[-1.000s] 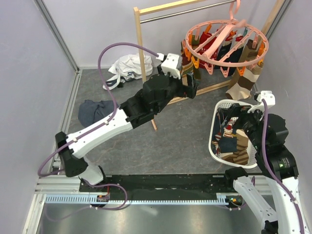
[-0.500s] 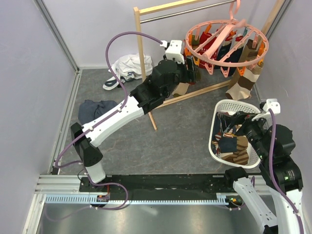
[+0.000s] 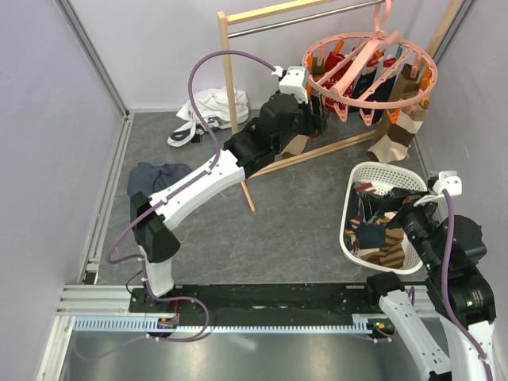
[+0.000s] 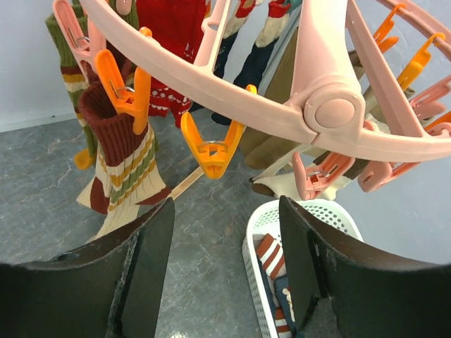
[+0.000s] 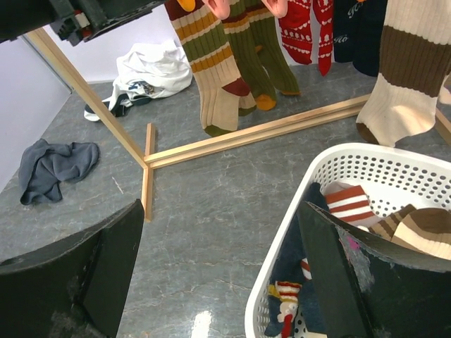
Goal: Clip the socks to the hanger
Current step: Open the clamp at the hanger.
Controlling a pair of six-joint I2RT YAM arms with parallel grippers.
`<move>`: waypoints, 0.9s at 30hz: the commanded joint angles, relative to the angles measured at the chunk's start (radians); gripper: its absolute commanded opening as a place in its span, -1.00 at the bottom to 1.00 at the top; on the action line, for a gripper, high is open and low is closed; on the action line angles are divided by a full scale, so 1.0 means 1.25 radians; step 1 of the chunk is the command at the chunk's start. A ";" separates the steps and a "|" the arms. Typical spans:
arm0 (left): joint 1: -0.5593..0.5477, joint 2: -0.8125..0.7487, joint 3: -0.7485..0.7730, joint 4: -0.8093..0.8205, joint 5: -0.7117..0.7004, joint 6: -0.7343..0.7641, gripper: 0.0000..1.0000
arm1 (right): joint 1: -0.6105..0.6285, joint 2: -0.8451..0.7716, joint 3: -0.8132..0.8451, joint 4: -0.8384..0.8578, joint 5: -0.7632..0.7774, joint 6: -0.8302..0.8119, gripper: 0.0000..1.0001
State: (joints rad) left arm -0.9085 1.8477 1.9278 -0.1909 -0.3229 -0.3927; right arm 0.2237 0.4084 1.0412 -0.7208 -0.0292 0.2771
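The round pink hanger (image 3: 369, 71) hangs from the rail at the back right, with several socks (image 3: 401, 119) clipped under it. My left gripper (image 3: 317, 119) is open and empty just below the ring's left side. In the left wrist view (image 4: 225, 211) its jaws stand wide apart under the hanger's outer rim, near an empty orange clip (image 4: 211, 151) and a clipped brown striped sock (image 4: 123, 165). More socks (image 3: 381, 234) lie in the white basket (image 3: 347, 214). My right gripper (image 3: 401, 210) is open and empty over the basket's left rim (image 5: 380, 158).
The wooden-framed rail (image 3: 234, 87) stands at the back, and its floor bar (image 5: 261, 134) runs across the grey floor. A white garment (image 3: 208, 111) lies behind the post. A dark blue-grey cloth (image 3: 155, 178) lies at the left.
My left arm has reached further up and right, bringing its open gripper under the hanger. My right arm has drawn back toward the near right, over the basket.
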 commanded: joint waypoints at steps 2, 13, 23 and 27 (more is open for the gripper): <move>0.010 0.032 0.073 0.026 0.002 -0.017 0.35 | 0.004 -0.015 -0.003 0.012 0.007 -0.028 0.96; 0.021 0.096 0.119 0.064 -0.006 0.000 0.33 | 0.003 -0.026 0.006 0.013 0.017 -0.063 0.96; 0.029 0.107 0.117 0.123 0.004 0.017 0.31 | 0.003 -0.030 0.003 0.011 0.018 -0.070 0.96; 0.029 0.104 0.113 0.138 0.003 0.022 0.30 | 0.003 -0.028 -0.001 0.011 0.018 -0.071 0.96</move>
State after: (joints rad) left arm -0.8745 1.9789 2.0323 -0.0937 -0.3130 -0.3908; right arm 0.2237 0.3794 1.0386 -0.7204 -0.0216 0.2043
